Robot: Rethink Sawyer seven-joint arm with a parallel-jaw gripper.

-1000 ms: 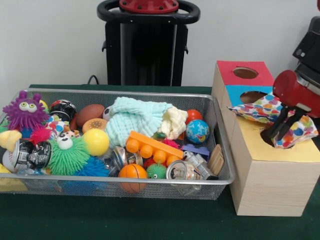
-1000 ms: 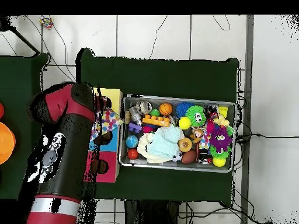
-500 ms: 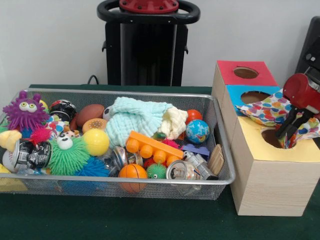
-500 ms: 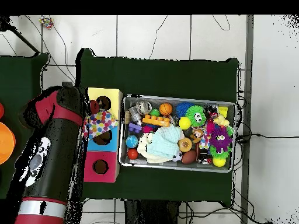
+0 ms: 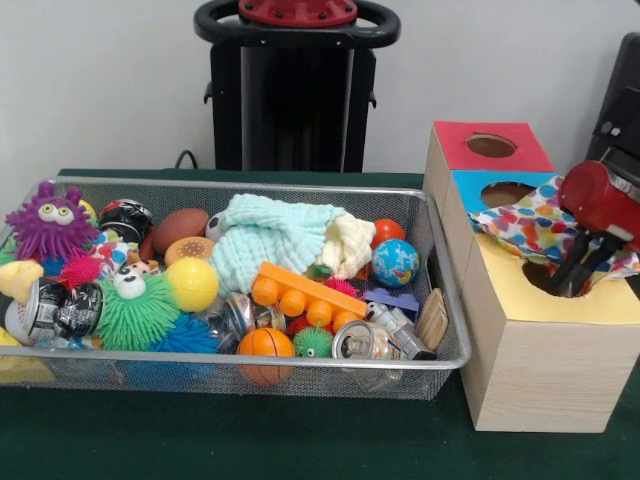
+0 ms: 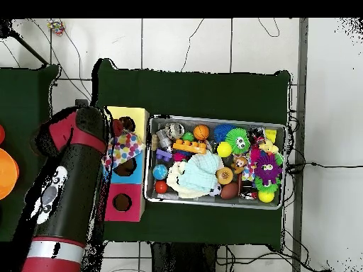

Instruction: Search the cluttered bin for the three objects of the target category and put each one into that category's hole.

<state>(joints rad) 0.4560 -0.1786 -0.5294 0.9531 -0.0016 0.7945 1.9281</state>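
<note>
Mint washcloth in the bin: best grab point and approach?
Pinch a raised fold near the middle of the mint washcloth, coming straight down. It lies bunched on top of the clutter in the wire bin, the cream cloth against one side, so only its top is free.

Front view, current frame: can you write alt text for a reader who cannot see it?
The robot's gripper reaches into the hole of the yellow-topped wooden box, pushing a polka-dot multicoloured cloth that drapes over the neighbouring blue section. Beside the box, a wire mesh bin on the green table is crammed with toys, balls, cans and a pale green knitted cloth.
</note>
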